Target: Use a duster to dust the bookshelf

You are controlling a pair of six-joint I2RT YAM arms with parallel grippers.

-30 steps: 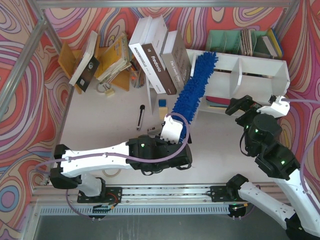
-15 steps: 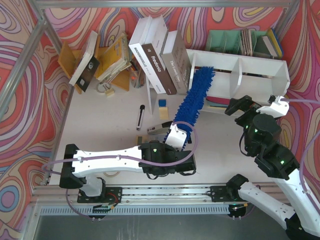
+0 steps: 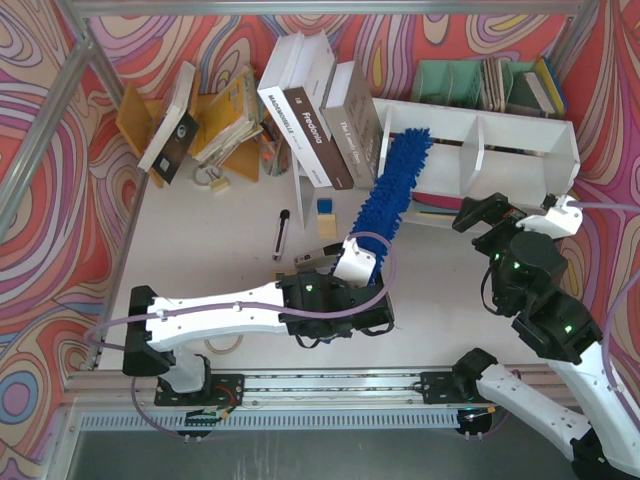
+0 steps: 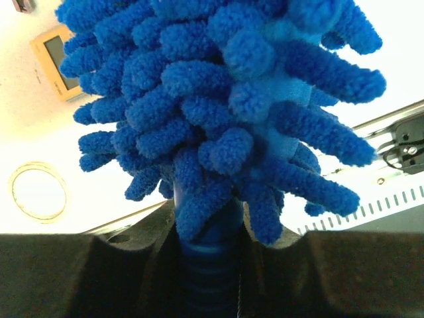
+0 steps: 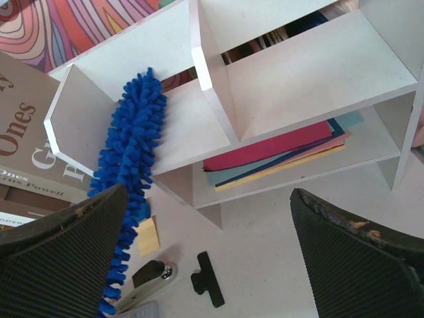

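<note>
Left wrist: clenching left end effector [image 4: 209,278] on ribbed handle of duster [image 4: 218,132], likely light, soft-bristled; holding right end effector [image 5: 209,248] agape.

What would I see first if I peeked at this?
The bright blue fluffy duster, gripped by its handle in the left gripper, pokes into the left compartment of the white bookshelf. To its left, big books lean sideways before swirly red walls.
</note>
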